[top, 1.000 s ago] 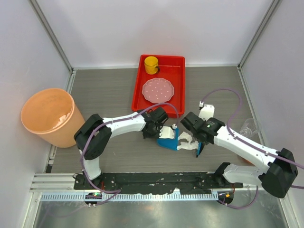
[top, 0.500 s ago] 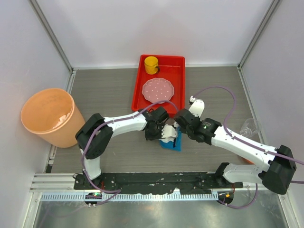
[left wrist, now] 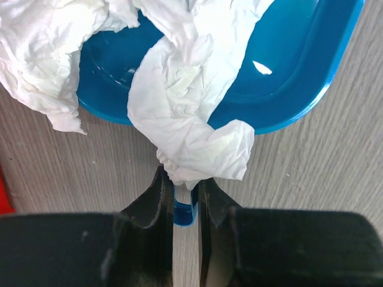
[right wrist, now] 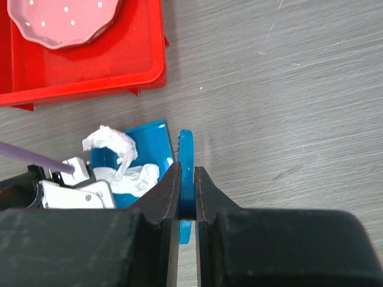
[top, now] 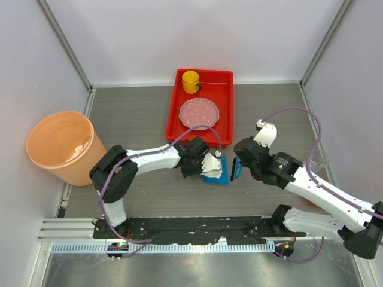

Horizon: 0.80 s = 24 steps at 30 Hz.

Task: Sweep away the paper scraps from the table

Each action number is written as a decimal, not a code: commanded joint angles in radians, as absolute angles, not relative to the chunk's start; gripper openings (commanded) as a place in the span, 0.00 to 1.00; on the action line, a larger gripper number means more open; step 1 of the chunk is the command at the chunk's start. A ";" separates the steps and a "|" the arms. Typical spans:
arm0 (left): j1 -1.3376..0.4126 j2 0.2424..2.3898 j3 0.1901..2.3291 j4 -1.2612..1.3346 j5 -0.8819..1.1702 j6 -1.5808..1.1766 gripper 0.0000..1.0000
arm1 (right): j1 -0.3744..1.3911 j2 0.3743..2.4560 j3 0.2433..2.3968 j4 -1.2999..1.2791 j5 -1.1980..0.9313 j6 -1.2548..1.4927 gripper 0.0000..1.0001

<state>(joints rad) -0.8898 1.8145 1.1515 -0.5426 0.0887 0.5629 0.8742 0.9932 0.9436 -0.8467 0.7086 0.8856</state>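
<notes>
Several crumpled white paper scraps point(left wrist: 185, 101) lie in a blue dustpan point(left wrist: 287, 72); one wad hangs over the pan's rear rim onto the handle. My left gripper point(left wrist: 184, 191) is shut on the dustpan's blue handle point(left wrist: 184, 212). In the top view the dustpan point(top: 216, 176) rests on the table point(top: 131, 119) below the red tray, with scraps point(top: 210, 164) in it. My right gripper point(right wrist: 187, 179) is shut on a flat blue brush point(right wrist: 187, 149), held edge-on just right of the dustpan point(right wrist: 146, 140); it also shows in the top view point(top: 237, 168).
A red tray point(top: 224, 89) at the back holds a yellow cup point(top: 191, 81) and a pink dotted plate point(top: 199, 112). An orange bucket point(top: 60, 146) stands at the left edge. A clear object point(top: 314, 160) sits by the right wall.
The right gripper pushed the scraps leftward into the dustpan with the brush, then drew back a little to the right. The left gripper kept hold of the dustpan.
</notes>
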 commanded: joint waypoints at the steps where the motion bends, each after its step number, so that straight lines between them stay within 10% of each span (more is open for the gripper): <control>1: -0.882 1.715 1.109 -0.509 0.101 0.531 0.00 | 0.877 0.954 1.020 -0.876 0.822 0.853 0.01; 24: -0.859 1.239 1.181 -0.966 -0.047 0.371 0.00 | 0.877 0.862 0.999 -0.842 0.842 0.782 0.01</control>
<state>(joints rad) -0.8814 1.2644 1.0847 -0.8658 0.0818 0.4812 0.8742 0.8581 0.9951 -0.9051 0.8211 0.8051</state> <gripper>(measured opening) 0.158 0.147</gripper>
